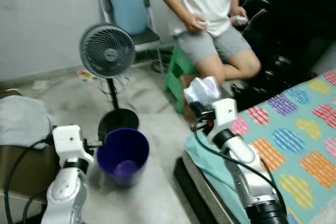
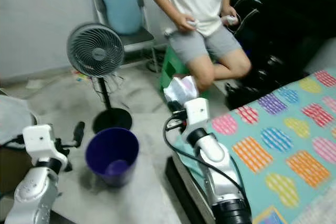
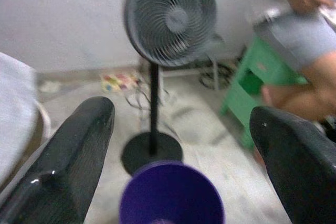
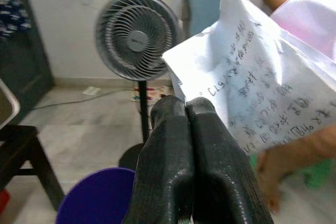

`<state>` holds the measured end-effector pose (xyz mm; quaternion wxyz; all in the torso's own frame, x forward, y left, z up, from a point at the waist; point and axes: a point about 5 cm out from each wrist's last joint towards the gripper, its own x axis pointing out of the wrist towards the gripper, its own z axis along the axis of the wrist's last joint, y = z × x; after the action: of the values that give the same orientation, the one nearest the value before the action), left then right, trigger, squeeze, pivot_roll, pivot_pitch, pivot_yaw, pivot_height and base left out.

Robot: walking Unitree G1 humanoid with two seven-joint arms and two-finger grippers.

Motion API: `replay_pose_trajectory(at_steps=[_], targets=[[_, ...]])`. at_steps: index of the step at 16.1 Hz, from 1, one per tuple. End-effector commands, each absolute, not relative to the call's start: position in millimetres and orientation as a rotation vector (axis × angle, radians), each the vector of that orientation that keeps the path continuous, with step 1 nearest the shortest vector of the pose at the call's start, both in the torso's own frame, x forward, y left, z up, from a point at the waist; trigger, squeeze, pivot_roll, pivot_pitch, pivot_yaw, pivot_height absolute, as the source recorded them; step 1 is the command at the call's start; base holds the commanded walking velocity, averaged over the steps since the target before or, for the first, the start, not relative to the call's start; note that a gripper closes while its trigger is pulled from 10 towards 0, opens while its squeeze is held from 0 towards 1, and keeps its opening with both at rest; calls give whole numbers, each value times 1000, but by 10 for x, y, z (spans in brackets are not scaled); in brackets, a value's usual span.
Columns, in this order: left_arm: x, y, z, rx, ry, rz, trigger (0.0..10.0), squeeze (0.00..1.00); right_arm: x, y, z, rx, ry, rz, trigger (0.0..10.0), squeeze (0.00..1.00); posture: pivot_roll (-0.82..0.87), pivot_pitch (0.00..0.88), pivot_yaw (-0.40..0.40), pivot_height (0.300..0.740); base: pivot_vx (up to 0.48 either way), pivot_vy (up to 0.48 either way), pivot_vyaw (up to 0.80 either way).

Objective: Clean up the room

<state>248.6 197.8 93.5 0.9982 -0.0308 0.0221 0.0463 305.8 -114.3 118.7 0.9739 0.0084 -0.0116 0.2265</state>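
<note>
right gripper (image 2: 177,109) — holds crumpled paper (image 2: 181,88) | purple bin (image 2: 112,155) on floor — beside fan (image 2: 95,51)

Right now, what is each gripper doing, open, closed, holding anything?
Left gripper: open, empty, beside the purple bin.
Right gripper: closed on a crumpled sheet of paper.

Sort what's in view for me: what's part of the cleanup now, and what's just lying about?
In the job:
- crumpled paper, pinched in the right end effector
- purple bin, on the floor beside the open left end effector

Just about:
- standing fan
- green stool
- seated person
- patterned bed cover
</note>
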Motion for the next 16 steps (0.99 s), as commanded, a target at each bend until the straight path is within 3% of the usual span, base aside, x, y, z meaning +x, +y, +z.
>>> replay_pose_trajectory(at_steps=[1,11,16], targets=[[2472,1915,910,-75,54,64,10000,0,3069,-1225,1185,8,-22,437,10000,0,-39,10,-64,740,0,0,800],[2461,1878,912,-79,47,37,10000,0,3059,-1222,1174,4,-18,450,10000,0,-41,3,-66,740,0,0,779],[2454,1841,929,-90,28,7,10000,0,3056,-1227,1164,5,-11,453,10000,0,-42,2,-68,740,175,0,0]])
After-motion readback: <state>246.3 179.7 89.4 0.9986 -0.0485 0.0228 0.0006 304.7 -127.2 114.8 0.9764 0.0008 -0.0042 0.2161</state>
